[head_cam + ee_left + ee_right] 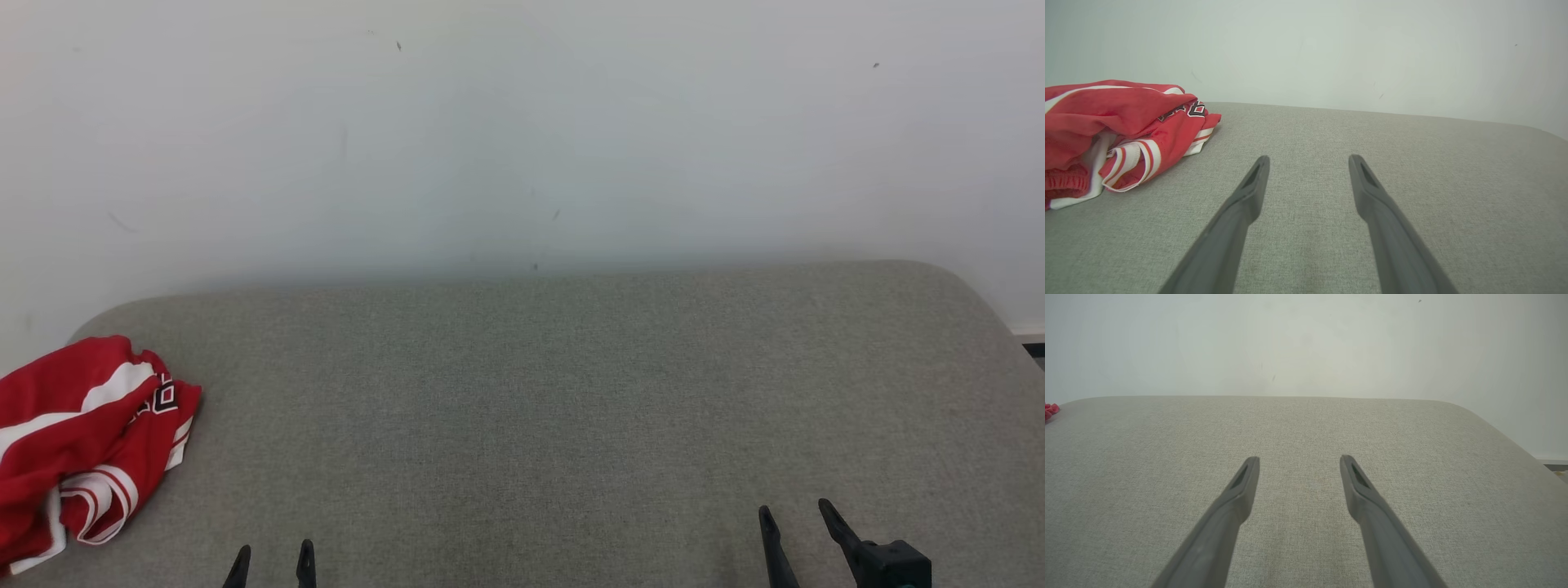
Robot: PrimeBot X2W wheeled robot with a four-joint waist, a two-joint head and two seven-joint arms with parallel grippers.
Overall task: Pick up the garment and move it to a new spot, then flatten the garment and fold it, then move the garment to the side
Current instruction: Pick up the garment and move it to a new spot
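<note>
A plain pale wall [522, 122] with a few small dark specks stands behind a desk [522, 392] covered in grey woven cloth, its far corners rounded.

The garment [82, 441] lies bunched in a loose heap at the desk's left end, close to the far left corner. It is red with white stripes and some black-edged lettering (too crumpled to read). From the left wrist view, the garment [1118, 122] sits piled in folds on the desk top, a white-banded hem curling open on its near side. From the right wrist view, a small scrap of red garment [1051, 410] shows at the desk's far left edge.

The left tool [275, 547] is low over the desk's near edge, left of the desk's middle, with the tips of its two dark fingers pointing toward the wall. In its own wrist view the left tool [1309, 159] has its fingers spread wide, with bare desk cloth between them and nothing held.

The right tool [794, 507] reaches a little further in over the desk's near edge, toward its right end, with the fingers angled slightly leftward. Its wrist view shows the right tool [1300, 459] likewise fully spread and empty, level above the desk top and aimed at the desk's far edge.
</note>
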